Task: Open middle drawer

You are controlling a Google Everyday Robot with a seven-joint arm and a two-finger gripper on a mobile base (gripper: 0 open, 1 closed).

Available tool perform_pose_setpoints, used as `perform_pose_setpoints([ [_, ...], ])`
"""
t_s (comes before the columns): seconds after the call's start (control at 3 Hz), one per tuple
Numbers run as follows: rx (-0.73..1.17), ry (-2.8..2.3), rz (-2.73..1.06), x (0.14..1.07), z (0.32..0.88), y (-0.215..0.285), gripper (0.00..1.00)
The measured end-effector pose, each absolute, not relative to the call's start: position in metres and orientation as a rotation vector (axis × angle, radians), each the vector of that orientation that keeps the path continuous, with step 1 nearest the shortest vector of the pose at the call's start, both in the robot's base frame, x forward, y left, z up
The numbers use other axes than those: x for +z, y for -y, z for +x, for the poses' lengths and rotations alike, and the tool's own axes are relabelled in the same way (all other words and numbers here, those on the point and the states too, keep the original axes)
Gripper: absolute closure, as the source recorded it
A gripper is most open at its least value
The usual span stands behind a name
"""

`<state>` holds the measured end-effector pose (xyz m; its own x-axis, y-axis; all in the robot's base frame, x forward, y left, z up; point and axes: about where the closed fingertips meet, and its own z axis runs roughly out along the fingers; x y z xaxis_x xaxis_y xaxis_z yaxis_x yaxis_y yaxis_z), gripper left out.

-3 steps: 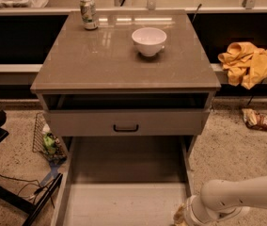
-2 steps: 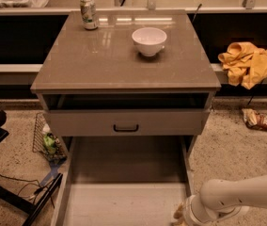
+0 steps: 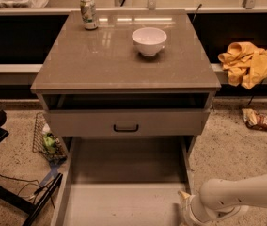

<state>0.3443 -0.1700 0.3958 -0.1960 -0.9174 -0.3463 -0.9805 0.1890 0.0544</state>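
Observation:
The middle drawer (image 3: 124, 192) is pulled far out toward me, showing its plain grey inside; its front and handle are below the frame edge. Above it is the taller-fronted top drawer (image 3: 77, 123) with a small black bar handle (image 3: 125, 127); a dark gap shows between it and the cabinet top. My white arm (image 3: 239, 197) comes in from the lower right. My gripper (image 3: 186, 210) is at the right side wall of the open drawer, near the bottom edge of the view, mostly hidden by the wrist.
A white bowl (image 3: 149, 41) and a drink can (image 3: 89, 13) stand on the cabinet top (image 3: 100, 65). A yellow cloth (image 3: 248, 62) lies on the ledge at right. Wrappers (image 3: 258, 120) lie on the floor at right; a wire basket (image 3: 46, 138) and black cables (image 3: 11, 182) are at left.

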Motion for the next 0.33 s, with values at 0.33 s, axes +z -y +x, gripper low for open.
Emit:
perform_pose_setpoints([
  [0.33,0.388,-2.228,-1.821,0.3957,0.3442,0.1700,0.00],
])
